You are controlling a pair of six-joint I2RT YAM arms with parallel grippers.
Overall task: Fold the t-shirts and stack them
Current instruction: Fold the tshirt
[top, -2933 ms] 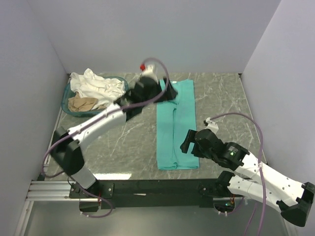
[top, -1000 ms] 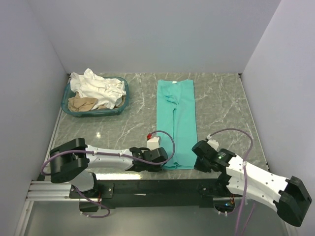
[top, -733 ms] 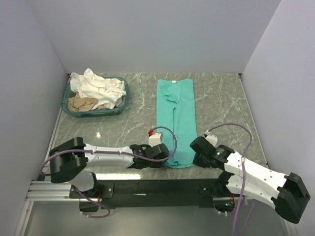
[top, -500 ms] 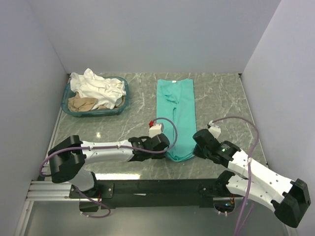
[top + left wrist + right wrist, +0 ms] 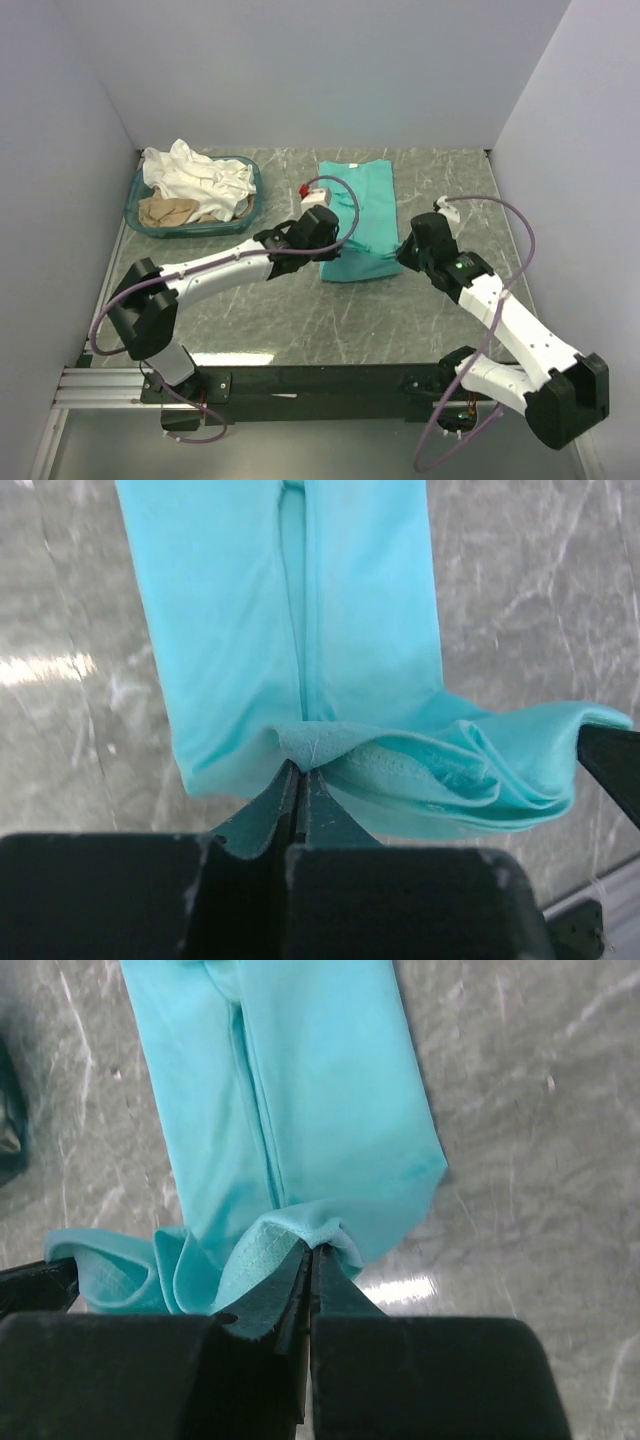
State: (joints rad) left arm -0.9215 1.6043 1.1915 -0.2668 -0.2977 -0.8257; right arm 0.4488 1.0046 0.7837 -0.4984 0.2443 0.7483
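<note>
Currently, the left claw (image 5: 300, 772) and right claw (image 5: 309, 1250) are each closed on the near edge of the teal t-shirt (image 5: 365, 200), which is doubled over on the desk (image 5: 450, 190).

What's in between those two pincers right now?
The hem of the teal t-shirt, bunched in loose folds, spans from the left pincer to the right pincer; both wrist views show it.

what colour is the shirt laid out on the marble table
Plain teal-green, no print; the teal-green cloth t-shirt shows best in the left wrist view.
</note>
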